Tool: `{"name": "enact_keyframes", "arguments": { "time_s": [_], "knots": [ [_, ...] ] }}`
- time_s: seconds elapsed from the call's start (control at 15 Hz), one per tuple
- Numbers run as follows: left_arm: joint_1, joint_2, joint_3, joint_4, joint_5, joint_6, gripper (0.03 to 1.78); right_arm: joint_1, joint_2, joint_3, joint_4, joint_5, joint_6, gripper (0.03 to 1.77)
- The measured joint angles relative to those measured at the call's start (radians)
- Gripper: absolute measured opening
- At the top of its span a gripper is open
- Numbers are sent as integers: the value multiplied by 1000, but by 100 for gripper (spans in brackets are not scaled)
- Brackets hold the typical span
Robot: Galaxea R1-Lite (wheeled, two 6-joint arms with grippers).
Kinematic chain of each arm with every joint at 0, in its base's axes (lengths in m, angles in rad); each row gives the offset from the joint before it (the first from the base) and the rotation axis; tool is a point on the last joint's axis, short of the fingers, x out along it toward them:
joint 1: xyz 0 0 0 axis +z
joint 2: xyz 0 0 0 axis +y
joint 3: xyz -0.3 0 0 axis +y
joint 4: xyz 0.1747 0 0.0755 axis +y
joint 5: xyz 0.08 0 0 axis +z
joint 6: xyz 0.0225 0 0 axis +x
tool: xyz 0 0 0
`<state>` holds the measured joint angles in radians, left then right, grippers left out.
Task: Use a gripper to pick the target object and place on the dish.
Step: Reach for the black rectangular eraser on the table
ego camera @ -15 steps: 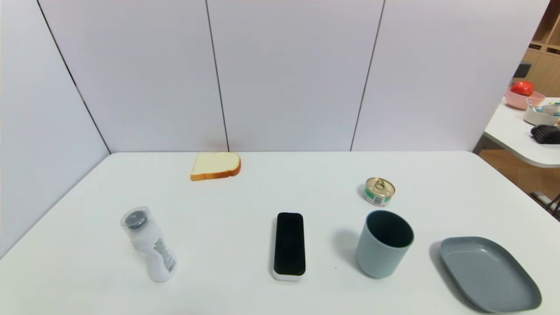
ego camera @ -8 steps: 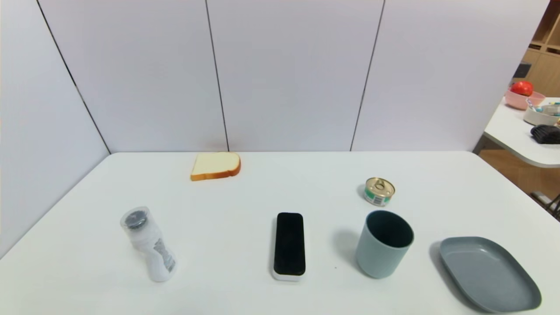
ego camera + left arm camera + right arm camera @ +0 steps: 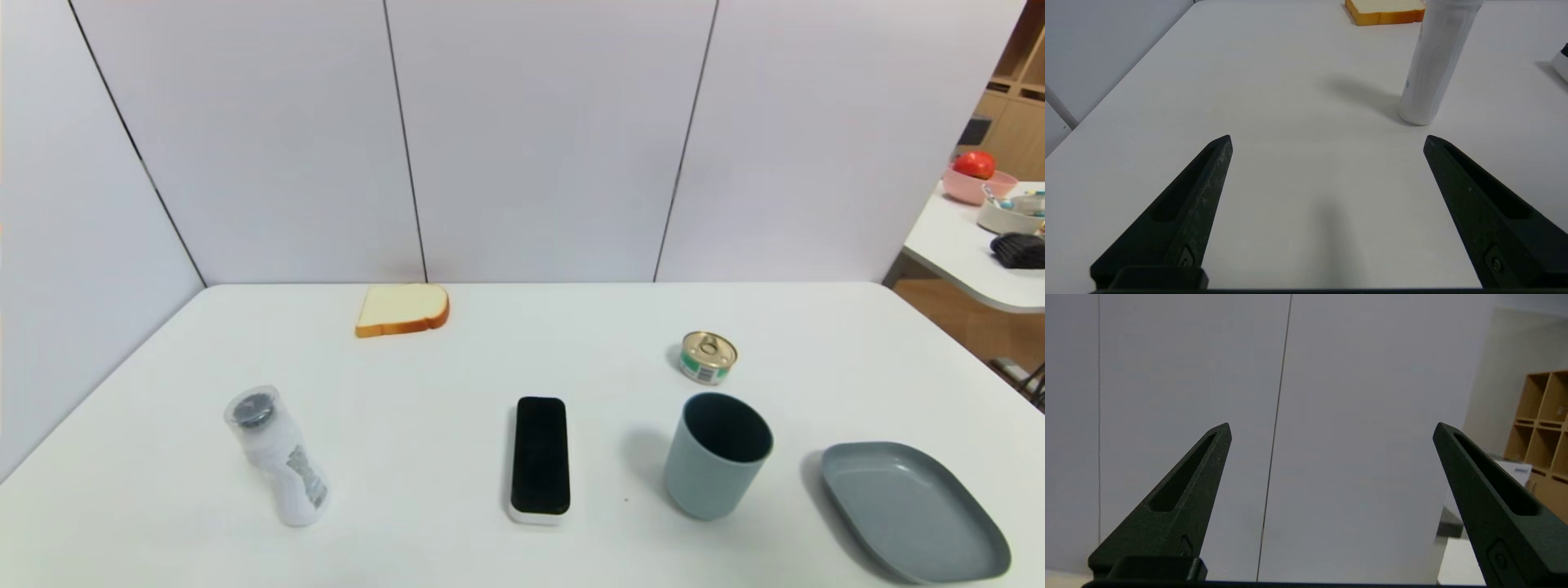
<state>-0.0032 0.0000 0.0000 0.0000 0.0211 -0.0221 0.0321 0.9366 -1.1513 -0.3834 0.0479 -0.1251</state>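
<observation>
The target object, a flat oblong block with a black top and white base, lies lengthwise at the table's front centre. The grey-blue oval dish rests at the front right, with nothing on it. Neither arm shows in the head view. My left gripper is open low over bare table near the front left, nothing between its fingers; an edge of the block shows at that view's side. My right gripper is open and faces the wall panels, off the table.
A white bottle with a dark cap stands at front left, also in the left wrist view. A tall grey-blue cup stands between block and dish. A small tin sits behind the cup. A bread slice lies at the back.
</observation>
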Motion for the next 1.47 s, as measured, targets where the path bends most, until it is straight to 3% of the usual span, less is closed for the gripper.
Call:
{"name": "enact_keyframes", "arguments": {
  "time_s": [0.33, 0.47, 0.67, 0.8, 1.07, 1.47],
  "knots": [
    [0, 0, 0, 0, 0, 0, 169, 53, 265, -396, 77, -1, 7, 171],
    [0, 0, 0, 0, 0, 0, 169, 112, 343, -547, 217, -23, 20, 171],
    [0, 0, 0, 0, 0, 0, 169, 275, 443, -730, 474, -104, 44, 171],
    [0, 0, 0, 0, 0, -1, 169, 396, 492, -778, 574, -168, 50, 171],
    [0, 0, 0, 0, 0, 0, 169, 570, 569, -800, 604, -256, 55, 171],
    [0, 0, 0, 0, 0, 0, 169, 726, 659, -801, 790, -306, 135, 171]
  ]
}}
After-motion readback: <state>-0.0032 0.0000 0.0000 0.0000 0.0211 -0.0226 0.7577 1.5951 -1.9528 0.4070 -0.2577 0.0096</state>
